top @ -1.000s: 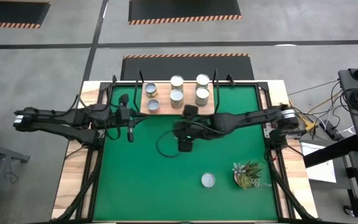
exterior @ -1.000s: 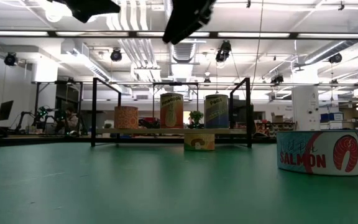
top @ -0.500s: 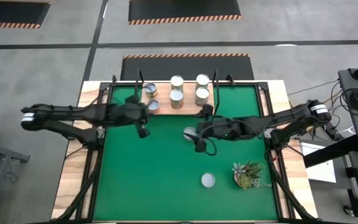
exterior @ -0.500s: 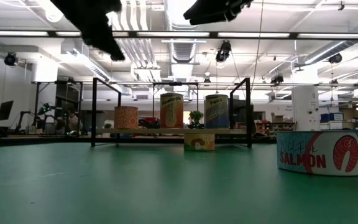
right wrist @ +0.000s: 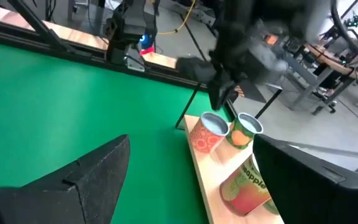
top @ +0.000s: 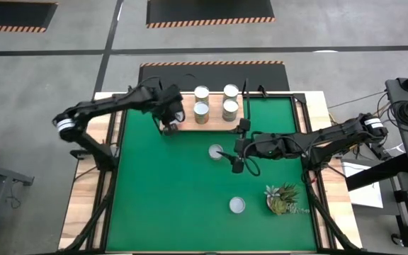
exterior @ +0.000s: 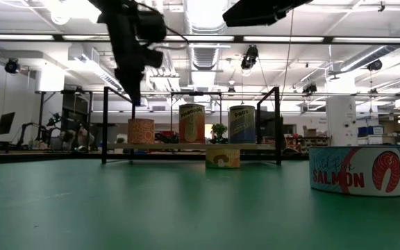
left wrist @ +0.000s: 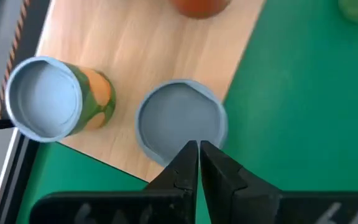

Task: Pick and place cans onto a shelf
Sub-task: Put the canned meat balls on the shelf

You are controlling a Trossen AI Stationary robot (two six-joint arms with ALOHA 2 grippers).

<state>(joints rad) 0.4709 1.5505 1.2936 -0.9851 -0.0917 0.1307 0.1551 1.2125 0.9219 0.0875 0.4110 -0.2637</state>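
Inspector A: What is recorded at the left of the surface (top: 190,205)?

Inspector B: The left pincer (top: 167,128) is found over the left end of the shelf (top: 190,122), toward eleven o'clock of the green mat (top: 161,198). In the left wrist view its fingers (left wrist: 185,163) are seen pressed together with nothing between them, directly above a flat can (left wrist: 181,122) that rests on the board beside an orange-and-green can (left wrist: 55,99).

Inspector A: And the middle?

Inspector B: Four cans (top: 201,108) are noted standing on the shelf toward twelve o'clock. One can (top: 216,151) is seen on the mat near centre, just beside the right pincer (top: 236,167).

Inspector A: The state of that pincer?

Inspector B: In the right wrist view its fingers (right wrist: 73,177) are shown spread wide, and nothing is held.

Inspector A: Further right?

Inspector B: A low can (top: 237,205) lies on the mat toward five o'clock, labelled salmon in the low view. A small plant (top: 283,197) is set just beside it.
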